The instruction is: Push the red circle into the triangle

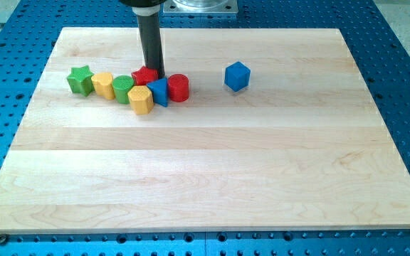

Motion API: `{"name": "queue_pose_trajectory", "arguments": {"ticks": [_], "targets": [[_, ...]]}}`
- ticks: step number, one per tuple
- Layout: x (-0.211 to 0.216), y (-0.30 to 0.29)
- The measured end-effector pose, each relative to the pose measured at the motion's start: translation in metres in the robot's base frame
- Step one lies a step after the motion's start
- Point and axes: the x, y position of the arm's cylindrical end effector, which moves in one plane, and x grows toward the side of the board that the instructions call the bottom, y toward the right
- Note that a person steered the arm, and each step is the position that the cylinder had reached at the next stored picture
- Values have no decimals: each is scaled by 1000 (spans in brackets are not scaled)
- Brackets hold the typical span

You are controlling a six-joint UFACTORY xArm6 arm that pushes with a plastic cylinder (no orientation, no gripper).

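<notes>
Green star [81, 80], yellow blocks [104, 84], perhaps hexagonal, lone blue cube [237, 76]

Robotics lab bench: wooden board [205, 171] on blue perforated metal table [404, 85], toy blocks [130, 87].

One cam, high front, whole board [205, 178]

Pale wooden board [212, 171] on blue perforated table [404, 85].
</notes>
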Motion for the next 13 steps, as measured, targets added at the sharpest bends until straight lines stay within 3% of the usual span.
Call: {"name": "queue_pose_trajectory", "arguments": {"ticks": [1, 2, 4, 5, 7, 8, 9, 11, 12, 13], "targets": [[-6, 12], [-31, 77], [-17, 53], [6, 30], [97, 97], [133, 97], [177, 149], [139, 71], [170, 72], [154, 44]]}}
